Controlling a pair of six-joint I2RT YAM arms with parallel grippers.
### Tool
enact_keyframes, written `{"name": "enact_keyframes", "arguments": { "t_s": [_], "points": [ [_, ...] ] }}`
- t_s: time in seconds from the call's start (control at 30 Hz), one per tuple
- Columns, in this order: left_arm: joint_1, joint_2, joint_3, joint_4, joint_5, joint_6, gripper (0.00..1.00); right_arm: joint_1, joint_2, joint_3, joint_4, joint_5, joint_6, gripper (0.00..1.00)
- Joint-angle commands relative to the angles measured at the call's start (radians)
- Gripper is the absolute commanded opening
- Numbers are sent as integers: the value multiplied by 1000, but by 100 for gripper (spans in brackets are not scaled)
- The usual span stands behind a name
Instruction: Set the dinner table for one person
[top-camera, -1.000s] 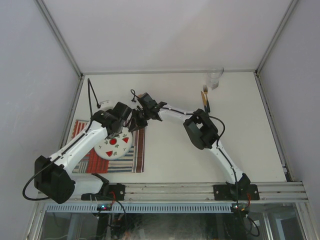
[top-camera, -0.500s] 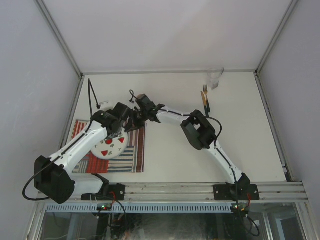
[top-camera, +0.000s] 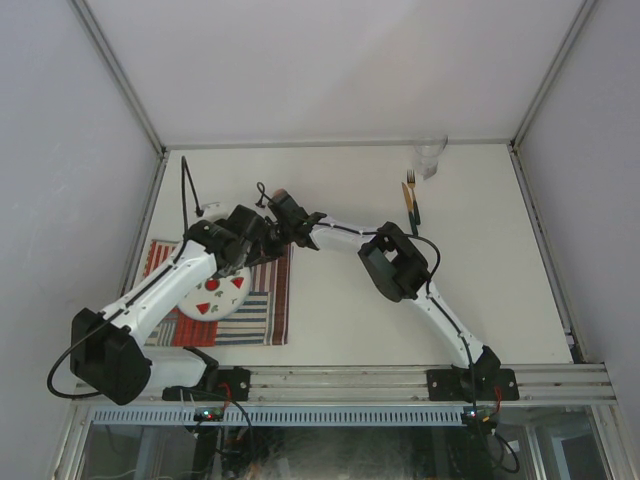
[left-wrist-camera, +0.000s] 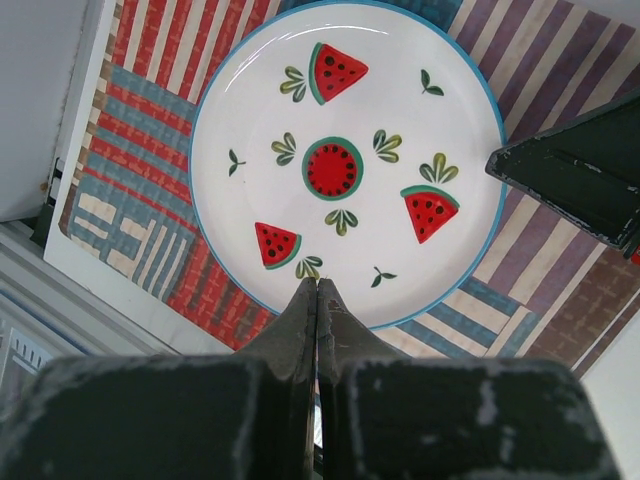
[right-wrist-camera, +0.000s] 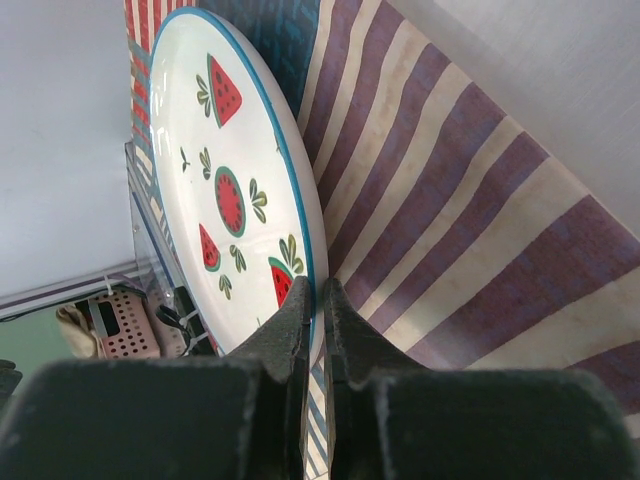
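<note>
A white plate (top-camera: 211, 296) with watermelon pictures and a blue rim (left-wrist-camera: 345, 160) lies over the red-white-blue striped placemat (top-camera: 270, 312) at the left of the dinner table (top-camera: 350, 310). My right gripper (right-wrist-camera: 319, 290) is shut on the plate's right rim (right-wrist-camera: 300, 215), one finger above it and one below. My left gripper (left-wrist-camera: 318, 287) is shut with nothing in it, its tips hovering over the plate's near edge. A right gripper finger (left-wrist-camera: 575, 170) shows at the plate's edge in the left wrist view. In the top view the left arm hides part of the plate.
A green-handled fork (top-camera: 412, 202) and a brown-handled utensil (top-camera: 405, 193) lie at the back right, with a clear glass (top-camera: 430, 157) behind them. A small white object (top-camera: 207, 211) sits behind the placemat. Aluminium rails edge the table.
The plate has slid left and slightly nearer across the placemat, with the right gripper still on its rim. The left gripper barely moved.
</note>
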Motion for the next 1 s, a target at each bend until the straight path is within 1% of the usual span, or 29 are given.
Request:
{"name": "enact_keyframes", "arguments": {
  "t_s": [0.0,0.2,0.57,0.8,0.97],
  "points": [
    [5,1,19,16,-37,29,0,14,8,22,60,-20,21,0],
    [5,10,18,26,-34,24,0,5,9,15,47,-31,8,0],
    [5,-14,18,-3,-46,-8,0,9,-10,-16,34,-61,-13,0],
    [5,-17,6,3,-30,-31,0,16,-71,-149,86,-65,-16,0],
    [5,-20,-4,10,-22,-34,0,23,-71,-172,110,-86,3,0]
  ]
}}
